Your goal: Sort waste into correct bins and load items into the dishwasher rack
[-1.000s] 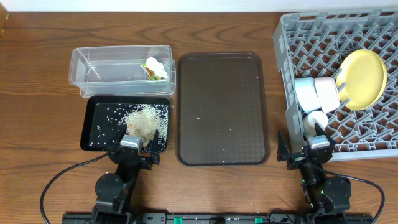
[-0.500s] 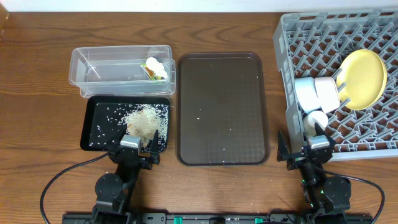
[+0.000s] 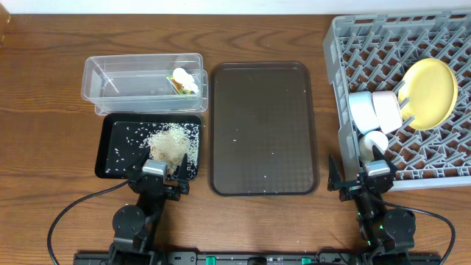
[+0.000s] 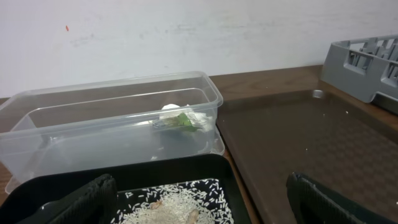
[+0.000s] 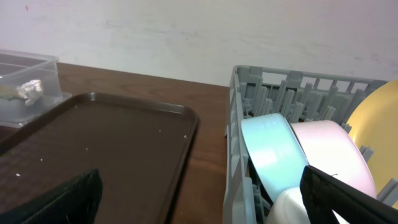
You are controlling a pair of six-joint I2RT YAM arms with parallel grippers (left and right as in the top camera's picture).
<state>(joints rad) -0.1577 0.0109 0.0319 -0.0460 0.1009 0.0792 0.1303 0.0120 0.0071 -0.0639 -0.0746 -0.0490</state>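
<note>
The crumpled white wrapper (image 3: 184,75) and green-and-orange packet (image 3: 181,86) lie in the clear tub (image 3: 118,81), also in the left wrist view (image 4: 193,117). Rice scraps (image 3: 171,141) are piled in the black tray (image 3: 110,151). The grey rack (image 3: 346,44) holds the yellow plate (image 3: 430,92), light-blue bowl (image 3: 360,110), pink bowl (image 3: 387,110) and a small white round piece (image 3: 373,141). I cannot make out the chopsticks. My left gripper (image 3: 160,180) is open and empty at the black tray's near edge. My right gripper (image 3: 366,180) is open and empty by the rack's near-left corner.
The dark brown serving tray (image 3: 265,129) lies between the bins and the rack, with a few stray rice grains on it. The rack's left wall (image 5: 236,130) stands just ahead of my right gripper (image 5: 199,193). A white wall is behind the table.
</note>
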